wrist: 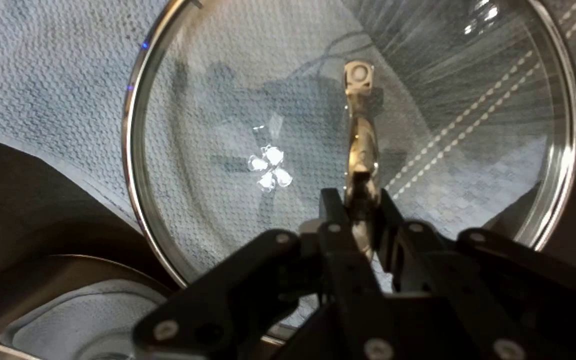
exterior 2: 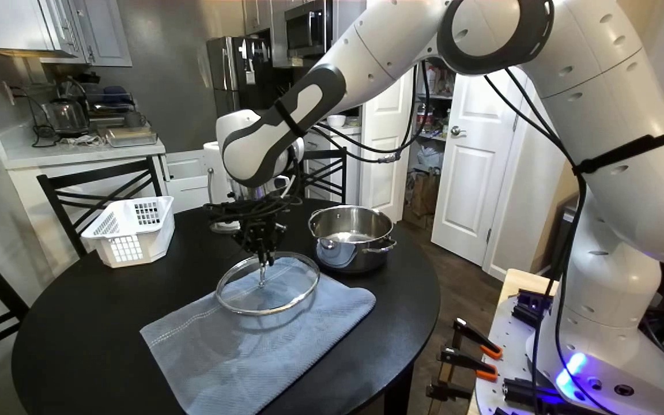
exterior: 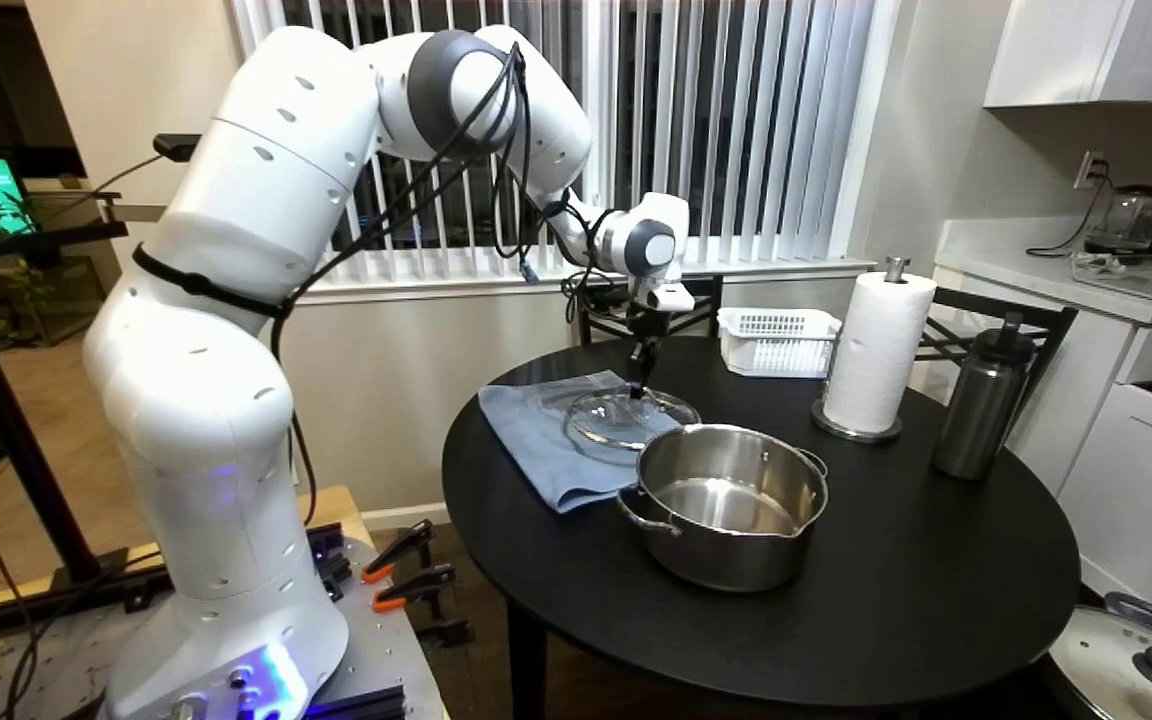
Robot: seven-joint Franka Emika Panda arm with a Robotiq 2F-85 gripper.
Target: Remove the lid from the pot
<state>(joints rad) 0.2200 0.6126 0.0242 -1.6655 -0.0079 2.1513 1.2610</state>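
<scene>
The lid (exterior: 604, 425) is a see-through glass disc with a metal rim and an arched metal handle (wrist: 360, 130). It hangs slightly tilted, low over a blue towel, in both exterior views (exterior 2: 286, 297). My gripper (exterior: 639, 388) points down at the lid's middle; it also shows in an exterior view (exterior 2: 264, 259). In the wrist view its fingers (wrist: 361, 200) are closed on the handle. The shiny steel pot (exterior: 726, 560) stands uncovered beside the lid, its inside showing bare. The pot also shows in an exterior view (exterior 2: 352, 253) and at the wrist view's lower left (wrist: 83, 312).
The blue towel (exterior: 526, 440) lies on the round black table (exterior: 896, 600) under the lid. A white basket (exterior: 781, 345), a paper-towel roll (exterior: 876, 350) and a dark steel bottle (exterior: 981, 410) stand towards the table's far side. Chairs stand around the table.
</scene>
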